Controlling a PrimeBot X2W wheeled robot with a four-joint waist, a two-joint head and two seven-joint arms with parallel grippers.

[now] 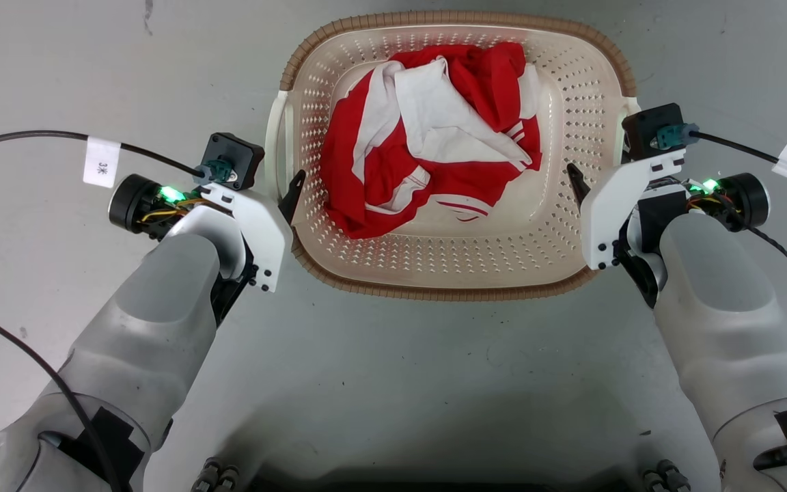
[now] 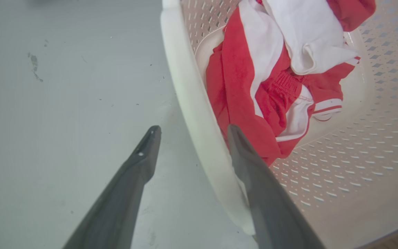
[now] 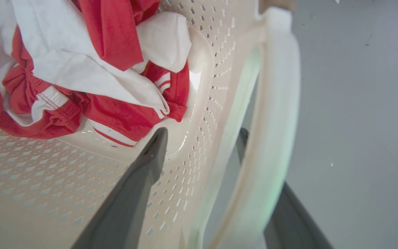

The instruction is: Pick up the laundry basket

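A cream-white perforated plastic laundry basket [image 1: 448,292] with a brown woven-look rim is seen at the upper centre of the head view, set on a grey floor [image 1: 393,383]. The left gripper [image 2: 192,129] is held wide, with the white left handle [image 2: 185,86] lying between its jaws at mid-frame. The right gripper [image 3: 201,133] is likewise spread, one finger inside the wall and one beneath the white right handle [image 3: 278,103]. It is judged that both should be closed evenly and the lift kept level, so the load is not tipped. Counted: one basket, two handles, two grippers, one heap of red-and-white clothing [image 1: 434,137].
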